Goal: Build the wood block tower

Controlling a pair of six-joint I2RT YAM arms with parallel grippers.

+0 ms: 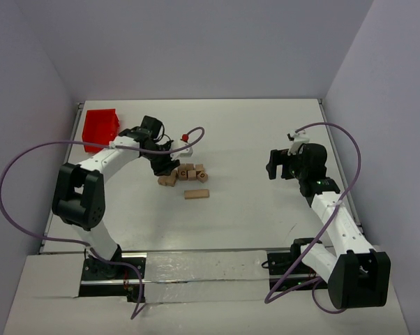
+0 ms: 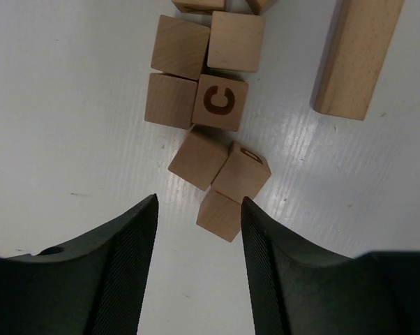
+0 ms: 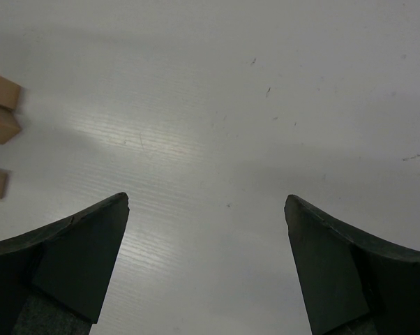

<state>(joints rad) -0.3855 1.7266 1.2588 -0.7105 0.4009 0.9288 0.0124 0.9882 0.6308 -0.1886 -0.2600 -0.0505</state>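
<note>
Left gripper (image 2: 199, 204) is over the cubes (image 1: 185, 172), jaws parted a little wider than one cube, holding nothing. The heap lies a little left of the desk's (image 1: 252, 216) middle. No tower yet, and the cubes look loose. In the wrist view the nearest cube (image 2: 220, 216) sits just beyond the fingertips, turned cornerwise to them and touching the neighbours behind it.

That's the trouble: closing from here would pinch corners, not faces, and the cube would likely twist out or drag the others along. Better, I'd say, to turn the wrist till the pads run parallel to two opposite faces, then come straight down with a finger on bare desk either side. Grip centred and lift straight up.

The C cube (image 2: 220, 102) sits in the heap; the long block (image 2: 356, 56) lies further off, out of the way. Right gripper (image 3: 206, 209) hangs wide open and empty toward the right edge, well apart from the heap — free to steady things when the stacking starts. Bin (image 1: 100, 128) sits at the far left corner.
</note>
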